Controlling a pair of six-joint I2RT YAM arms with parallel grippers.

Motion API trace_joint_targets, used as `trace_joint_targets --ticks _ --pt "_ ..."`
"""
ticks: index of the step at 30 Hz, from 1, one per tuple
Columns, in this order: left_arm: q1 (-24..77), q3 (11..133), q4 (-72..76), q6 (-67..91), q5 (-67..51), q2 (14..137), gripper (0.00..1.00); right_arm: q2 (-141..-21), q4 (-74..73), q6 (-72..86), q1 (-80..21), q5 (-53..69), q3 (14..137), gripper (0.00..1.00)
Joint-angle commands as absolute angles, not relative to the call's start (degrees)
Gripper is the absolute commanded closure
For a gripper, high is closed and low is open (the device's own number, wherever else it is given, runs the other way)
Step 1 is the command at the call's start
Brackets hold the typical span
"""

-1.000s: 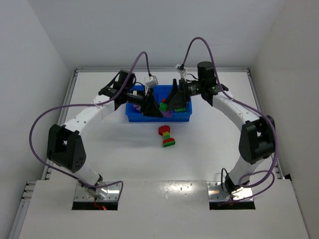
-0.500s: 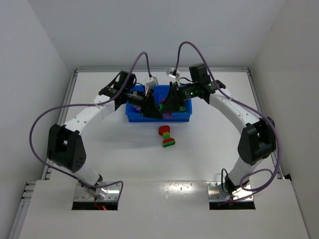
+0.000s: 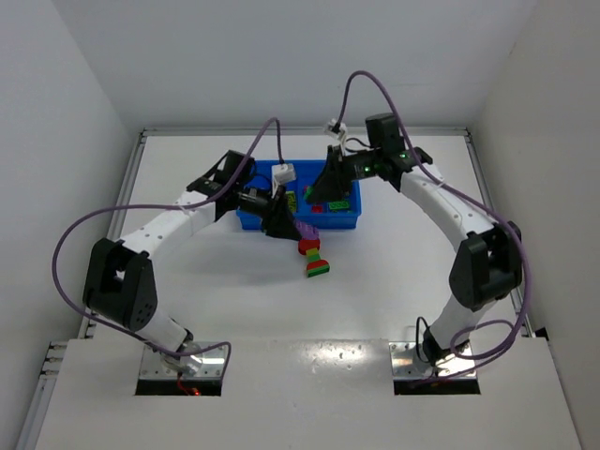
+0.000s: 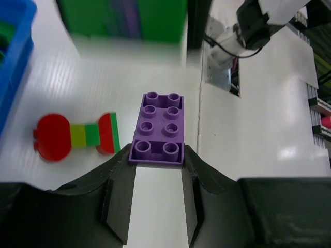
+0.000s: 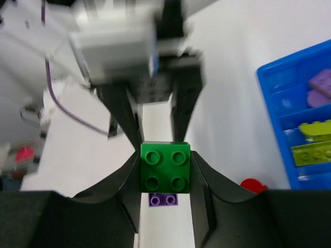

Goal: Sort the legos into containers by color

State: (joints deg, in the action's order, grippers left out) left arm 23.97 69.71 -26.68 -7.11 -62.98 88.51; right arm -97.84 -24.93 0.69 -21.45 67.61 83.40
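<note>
**One brick in each gripper, by the tray's near edge**

My left gripper (image 4: 158, 155) is pinching a purple brick (image 4: 158, 126) by one short end. The brick lies flat between the fingers, studs up, with most of it sticking out past the tips. From above I see this gripper just off the near edge of the tray (image 3: 347, 223), over the white surface (image 3: 394, 272).

My right gripper (image 5: 165, 161) is closed on a green brick (image 5: 165, 168), a square piece with four studs. Both fingers press against its sides. In the top view this gripper sits over the tray, close to the left one, and the two point towards each other. In the right wrist view a corner of the purple brick shows just under the green one.

The stack (image 3: 314, 258) lies on its side on the surface, near the tray's near edge. It reads as a round red piece, then yellow-green, green and red. The purple brick's free end is just beside the stack's red end. I cannot tell from these views whether the two touch.

Inside the tray, the right wrist view shows purple pieces (image 5: 321, 85) in one compartment. Yellow-green bricks (image 5: 314, 152) lie further along. I cannot make out whether those share a compartment.
</note>
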Motion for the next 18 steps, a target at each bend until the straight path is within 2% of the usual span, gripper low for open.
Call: trace_joint_targets --ticks 1,3,8,11,12,13,16,18 --pt "24.0 66.1 -27.6 -11.0 -60.3 85.5 0.91 -96.1 -5.9 16.3 -16.2 71.8 85.4 1.0" --pt "24.0 63.9 -28.1 -12.2 -59.0 84.7 0.91 -97.6 -0.6 23.7 -14.4 71.8 86.0 1.0" --pt "22.2 62.5 -28.7 -12.3 -54.8 83.1 0.91 -99.8 -1.9 23.6 -10.0 68.4 87.0 1.0" --pt "20.6 62.1 -22.7 -3.8 -42.2 79.9 0.92 -99.8 -7.8 18.4 -9.2 62.9 85.6 1.0" --pt "20.6 60.2 -18.5 3.4 -28.9 76.3 0.94 -99.8 -9.7 15.1 -8.7 59.0 85.6 1.0" --pt "20.6 60.2 -17.9 5.3 -22.7 74.9 0.94 -99.8 -11.4 13.3 -8.7 57.1 85.6 1.0" --pt "21.1 60.2 -17.9 6.8 -7.4 73.3 0.95 -98.8 -16.1 8.5 -9.2 47.6 84.4 1.0" --pt "21.1 62.9 -18.5 6.2 -2.0 75.1 0.97 -98.8 -17.0 7.9 -9.8 45.2 84.4 1.0"
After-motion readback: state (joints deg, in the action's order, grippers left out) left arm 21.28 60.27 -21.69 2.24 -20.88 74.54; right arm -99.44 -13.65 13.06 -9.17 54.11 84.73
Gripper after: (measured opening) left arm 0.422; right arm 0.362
